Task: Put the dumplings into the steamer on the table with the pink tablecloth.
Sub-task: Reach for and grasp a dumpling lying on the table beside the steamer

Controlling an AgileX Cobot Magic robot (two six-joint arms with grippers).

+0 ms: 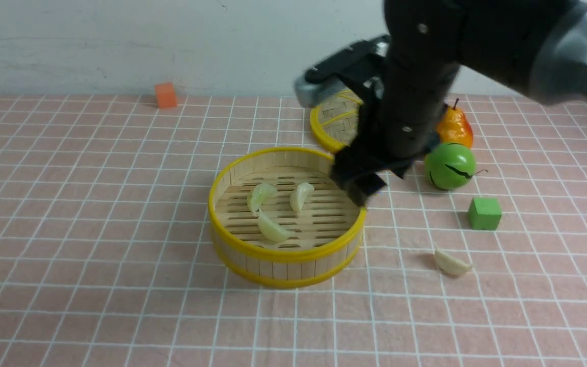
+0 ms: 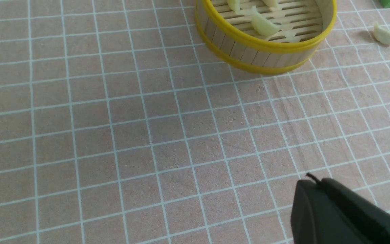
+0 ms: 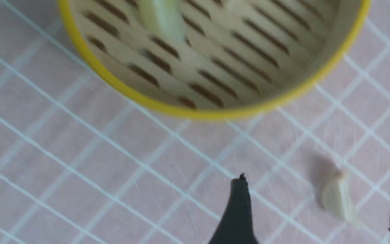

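Note:
The steamer stands mid-table on the pink tablecloth. Three dumplings lie on its slat floor. A fourth dumpling lies on the cloth to the steamer's right. My right gripper hangs above the steamer's right rim, open and empty. In the right wrist view its fingertips are wide apart, with the loose dumpling on the cloth below, between them, and the steamer beyond. My left gripper is shut and empty over bare cloth, short of the steamer.
The flat woven lid lies behind the steamer, partly hidden by my right arm. An orange pear, a green round fruit and a green cube sit at the right. An orange cube sits by the back wall.

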